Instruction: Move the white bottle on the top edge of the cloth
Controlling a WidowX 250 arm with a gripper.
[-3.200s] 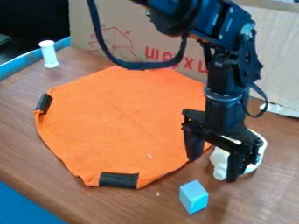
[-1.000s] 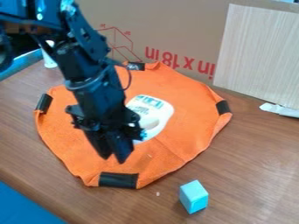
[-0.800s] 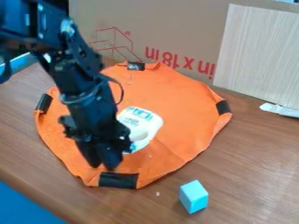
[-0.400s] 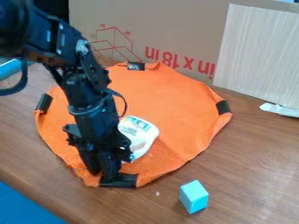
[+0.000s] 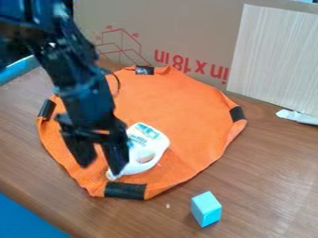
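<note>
The white bottle [image 5: 155,142] lies flat on the orange cloth [image 5: 180,100], below its middle, its base towards 1 o'clock and its cap [image 5: 112,175] towards 7 o'clock; the cap sits near the black patch [image 5: 126,190] at the cloth's 6 o'clock; part of the bottle's left side is hidden behind the gripper [image 5: 101,168], and whether the two touch I cannot tell. The gripper's fingers stand open, apart, with cloth in view between them; the arm [image 5: 84,100] hides part of the cloth from 9 to 11 o'clock, its upper part cut off at the top left. Other black patches mark the cloth's rim near 12, 2 and 10 o'clock; off the cloth at 5 o'clock a light blue block [image 5: 205,209] stands on the wooden table [image 5: 261,186]; a cardboard box [image 5: 186,28] rises beyond 12 o'clock, partly behind a pale panel [image 5: 276,60].
</note>
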